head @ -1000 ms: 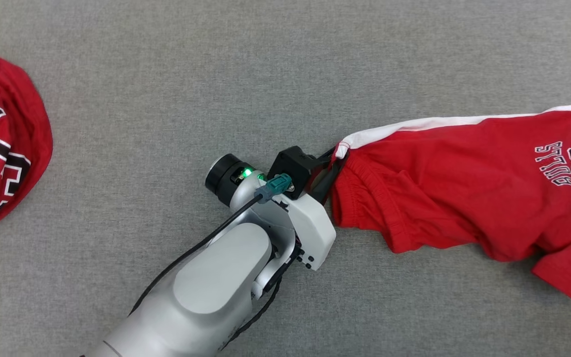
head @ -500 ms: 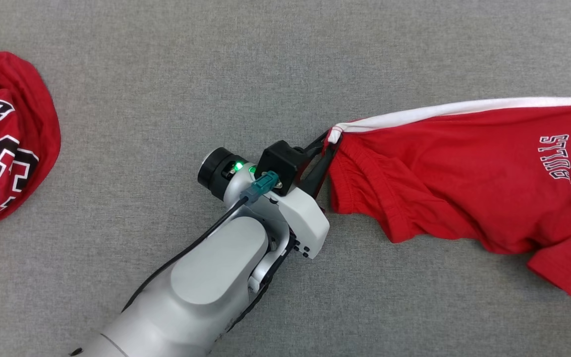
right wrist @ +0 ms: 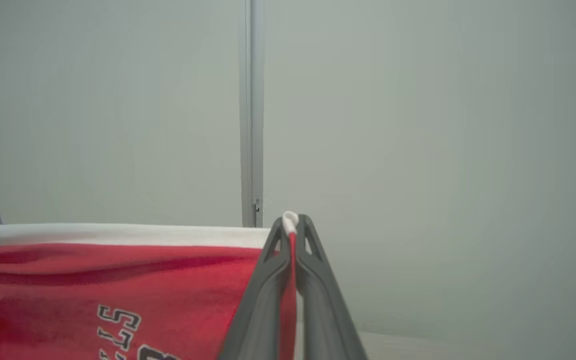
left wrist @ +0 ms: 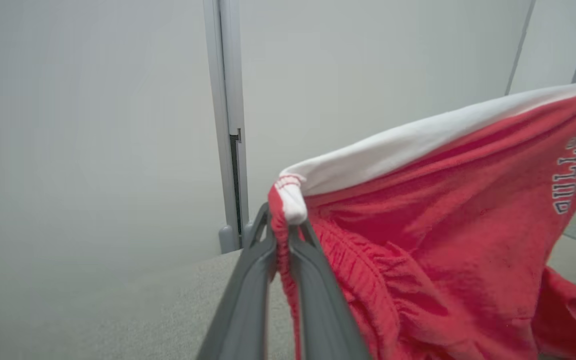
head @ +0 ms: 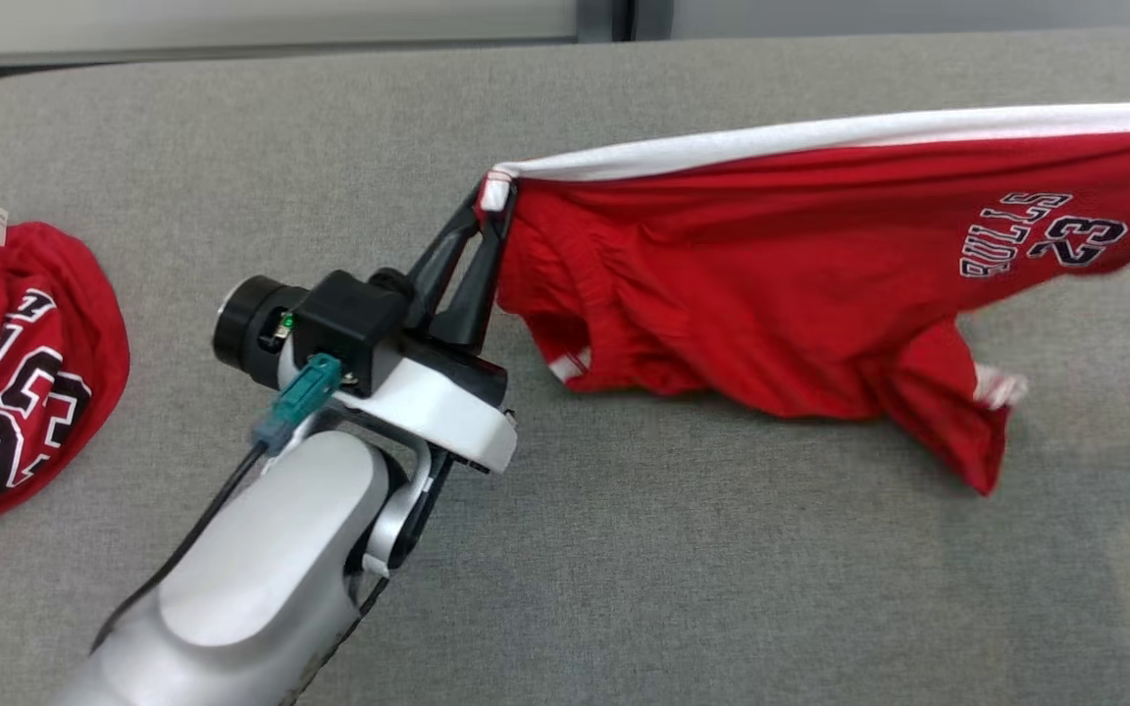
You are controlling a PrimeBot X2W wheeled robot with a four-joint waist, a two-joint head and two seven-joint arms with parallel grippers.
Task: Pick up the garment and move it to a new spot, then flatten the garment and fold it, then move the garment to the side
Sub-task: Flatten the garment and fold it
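Note:
The garment [head: 771, 294] is a pair of red shorts with a white side stripe and "BULLS 23" print. It hangs stretched in the air above the grey table [head: 673, 588], its lower part drooping down to the surface. My left gripper [head: 491, 201] is shut on the shorts' left corner, at the waistband end of the white stripe. In the left wrist view, the left gripper [left wrist: 283, 220] pinches that bunched edge of the garment [left wrist: 443, 225]. In the right wrist view, my right gripper [right wrist: 290, 225] is shut on the other white-edged corner of the garment [right wrist: 118, 280].
A second red jersey [head: 16, 363] with black and white numbers lies crumpled at the table's left edge. The table's far edge [head: 330, 54] meets a pale wall with a vertical seam [right wrist: 250, 110]. Open grey table surface lies in front of the hanging shorts.
The head camera has tilted up. My left gripper has lifted its corner off the table, and the shorts now hang taut. My right gripper has shut on the far corner.

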